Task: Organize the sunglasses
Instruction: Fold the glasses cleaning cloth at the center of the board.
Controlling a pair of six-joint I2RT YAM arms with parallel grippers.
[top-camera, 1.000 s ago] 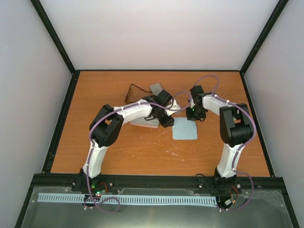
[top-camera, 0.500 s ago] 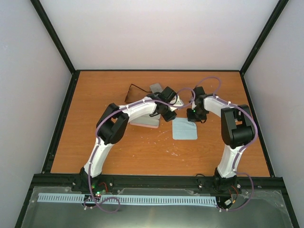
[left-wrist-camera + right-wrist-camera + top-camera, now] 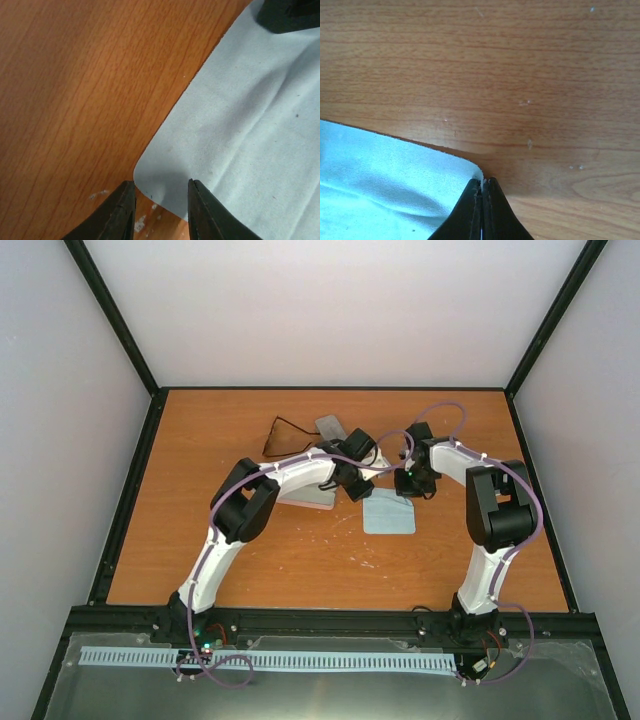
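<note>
Shifted rightward, left gripper (image 3: 160, 200) straddles the far-left corner of the light-blue cloth (image 3: 240, 125), jaws partly open, while right gripper (image 3: 481, 187) sits closed tight at its far-right corner.

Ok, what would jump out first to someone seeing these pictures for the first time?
The light-blue cloth in the middle of the table, with both grippers at its far corners. The right gripper is shut on one corner, it seems, while the left gripper stands open astride another. Farther back on the left, the sunglasses lie untouched next to a grey case.
</note>
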